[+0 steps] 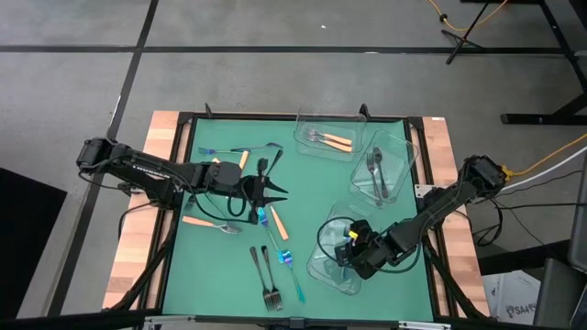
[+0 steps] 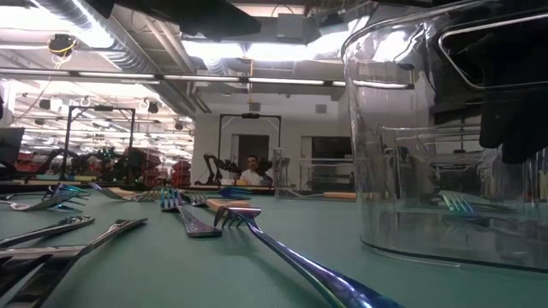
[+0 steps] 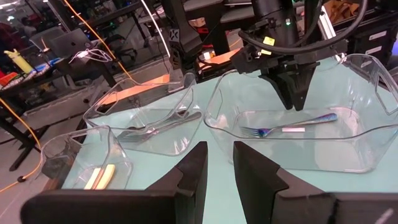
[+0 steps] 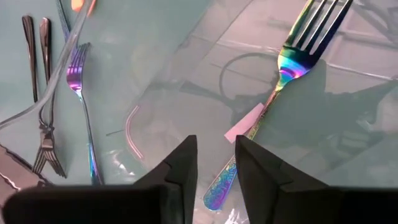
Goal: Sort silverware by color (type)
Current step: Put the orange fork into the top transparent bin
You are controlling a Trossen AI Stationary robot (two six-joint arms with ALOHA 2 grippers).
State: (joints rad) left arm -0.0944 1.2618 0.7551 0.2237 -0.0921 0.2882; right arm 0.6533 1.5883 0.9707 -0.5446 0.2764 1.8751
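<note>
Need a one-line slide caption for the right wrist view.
Right claw open above an iridescent fork lying in a clear tray; more forks wait outside on the green table.

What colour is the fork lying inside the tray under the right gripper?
Iridescent blue-teal with rainbow tints; the fork shows best in the right wrist view.

Robotics lab, exposed ceiling ducts (image 2: 128, 51), strip lights, other robot rigs (image 2: 218, 164), trailing cables (image 3: 93, 53)

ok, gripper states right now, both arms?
Left gripper: open, holding nothing.
Right gripper: open above the iridescent fork lying in the clear tray, holding nothing.
</note>
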